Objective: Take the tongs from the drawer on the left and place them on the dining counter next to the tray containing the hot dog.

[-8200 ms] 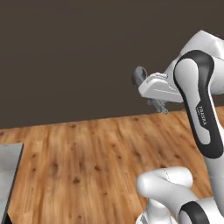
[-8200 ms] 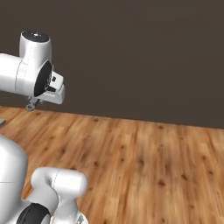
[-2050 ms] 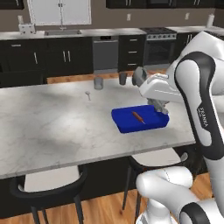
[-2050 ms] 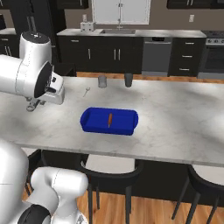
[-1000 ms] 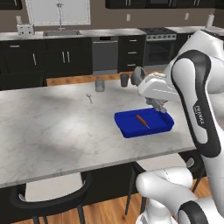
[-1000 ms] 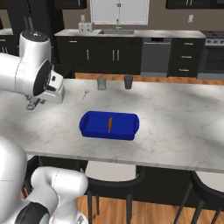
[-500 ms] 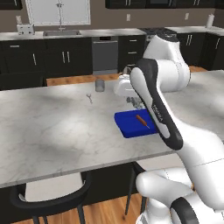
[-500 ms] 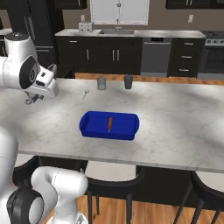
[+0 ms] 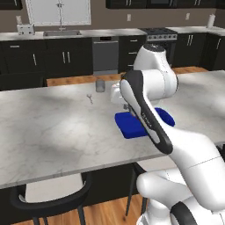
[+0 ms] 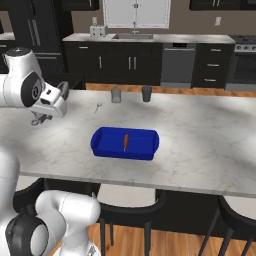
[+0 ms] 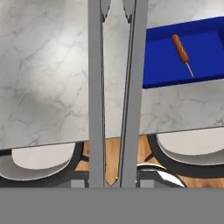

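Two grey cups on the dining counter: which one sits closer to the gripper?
The left grey cup, beside the small utensil; the other cup stands farther right of the gripper.

Matt pale grey metal tongs; polished, white-grey veined marble dining counter; smooth, glossy bright-blue plastic-looking tray; warm wood-plank floor beneath; black stool.

One tongs; one tray; two cups; one hot dog.
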Motion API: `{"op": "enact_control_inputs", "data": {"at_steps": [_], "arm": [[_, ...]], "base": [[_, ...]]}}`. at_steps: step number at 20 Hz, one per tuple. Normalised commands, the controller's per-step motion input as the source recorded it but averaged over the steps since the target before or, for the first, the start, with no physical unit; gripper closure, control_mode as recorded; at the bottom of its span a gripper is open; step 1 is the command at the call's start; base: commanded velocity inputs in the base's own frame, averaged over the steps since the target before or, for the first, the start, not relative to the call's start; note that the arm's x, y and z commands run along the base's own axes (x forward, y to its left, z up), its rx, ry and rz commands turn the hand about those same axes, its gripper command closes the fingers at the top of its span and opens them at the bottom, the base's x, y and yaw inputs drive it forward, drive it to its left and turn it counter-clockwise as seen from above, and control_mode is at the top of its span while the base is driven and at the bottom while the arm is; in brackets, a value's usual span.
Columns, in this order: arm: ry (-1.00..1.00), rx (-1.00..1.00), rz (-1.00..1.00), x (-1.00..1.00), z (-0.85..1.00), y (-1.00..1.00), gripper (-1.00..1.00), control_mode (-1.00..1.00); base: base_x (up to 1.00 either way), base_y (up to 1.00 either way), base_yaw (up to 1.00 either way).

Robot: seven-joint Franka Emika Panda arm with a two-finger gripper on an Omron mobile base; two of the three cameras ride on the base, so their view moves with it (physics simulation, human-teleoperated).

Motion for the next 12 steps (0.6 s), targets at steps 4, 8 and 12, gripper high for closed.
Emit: {"op": "enact_control_inputs", "data": {"at_steps": [4,8,12], "arm": [[0.00,-0.07,0.00,0.16,-0.62,0.15,1.00,-1.00],[0.00,-0.04,0.00,0.08,-0.52,0.15,1.00,-1.00],[0.00,-0.01,0.00,0.13,-0.43,0.21,1.00,-1.00]], "base": [[0.00,0.00,0.00],[0.00,0.00,0.00],[0.00,0.00,0.00]]}}
